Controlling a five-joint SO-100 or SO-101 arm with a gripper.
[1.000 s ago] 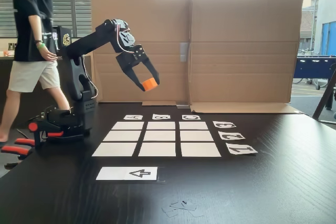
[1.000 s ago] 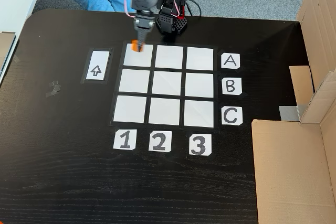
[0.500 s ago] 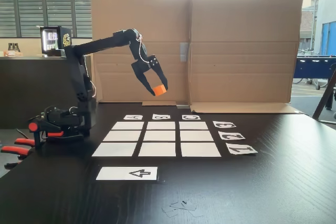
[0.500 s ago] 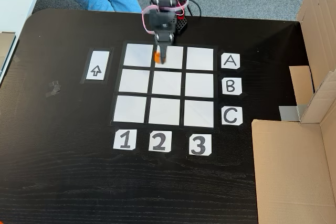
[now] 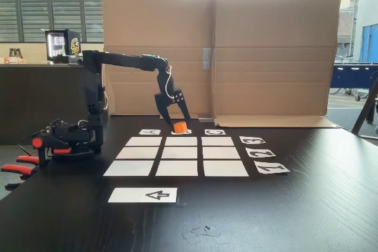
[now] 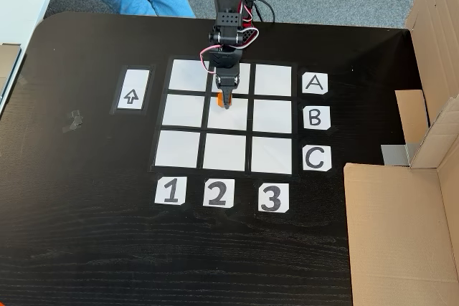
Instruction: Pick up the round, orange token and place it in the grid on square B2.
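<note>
Gripper [image 6: 226,103] clamped on the orange token [image 5: 179,127] — hanging low over the grid [image 6: 179,147], above square B2 [image 6: 237,120].

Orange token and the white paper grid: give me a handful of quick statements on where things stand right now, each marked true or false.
1. The black two-finger gripper is shut on the small orange token. True.
2. In the top-down fixed view the token sits over the row labelled C. False: it is near the top edge of the centre white square B2, in the row labelled B.
3. The white strip with a black arrow lies outside the nine-square grid. True.
4. A brown cardboard wall stands behind the grid. True.
5. The token lies released on the number 3 label. False: it is in the gripper.
</note>
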